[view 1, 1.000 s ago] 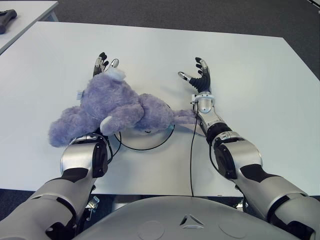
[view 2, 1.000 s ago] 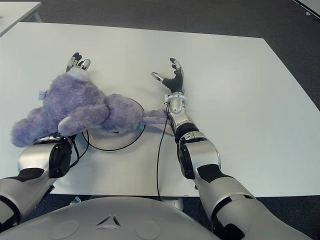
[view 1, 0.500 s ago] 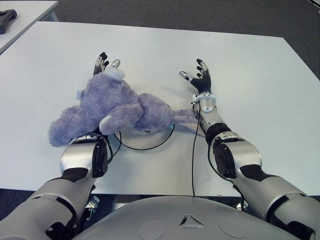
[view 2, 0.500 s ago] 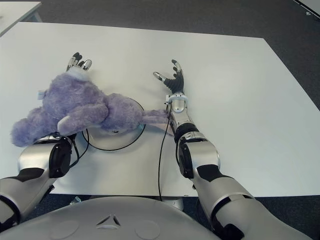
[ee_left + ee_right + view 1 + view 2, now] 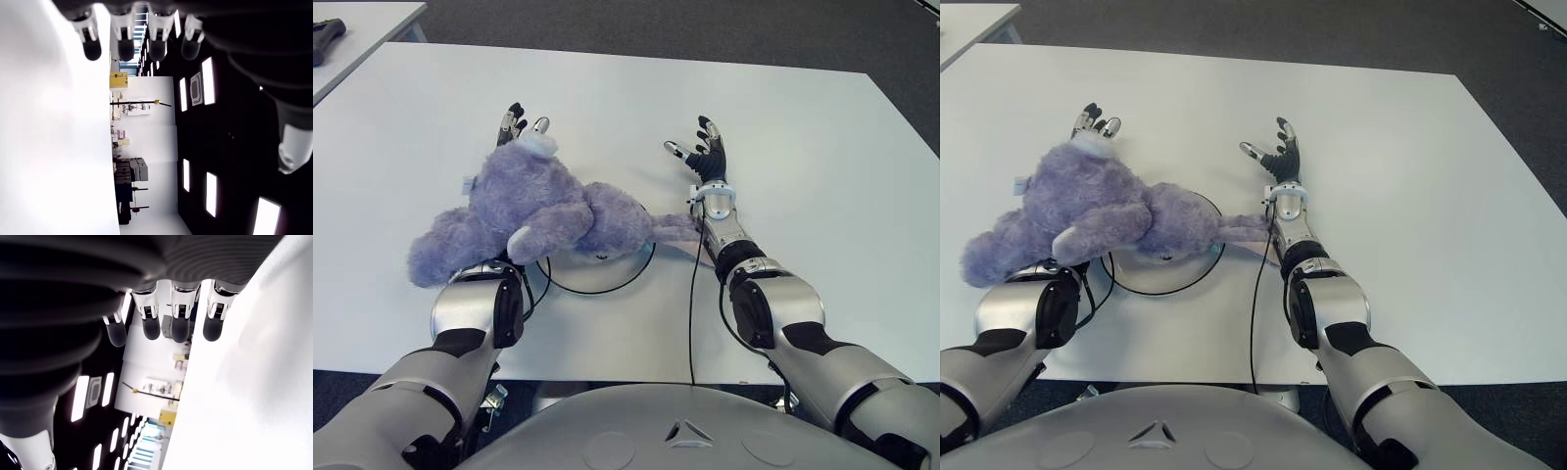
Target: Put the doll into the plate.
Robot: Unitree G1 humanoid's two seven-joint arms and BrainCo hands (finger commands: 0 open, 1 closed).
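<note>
Both eye views: purple plush doll (image 5: 533,211) lies across the plate (image 5: 607,286) and left forearm, unchanged over the last second. Left hand (image 5: 521,124) and right hand (image 5: 700,152) unmoved on the counter (image 5: 822,147).
Wrist views: fingers (image 5: 124,46) of each extended, empty. Placement is not yet done.

I work in what looks like a lab or office hall. Before me is a plain white table (image 5: 803,127) on dark grey carpet (image 5: 705,24), with a 2nd table (image 5: 372,20) at far left. My wrist views show ceiling light panels (image 5: 208,81) and shelving (image 5: 129,174).
</note>
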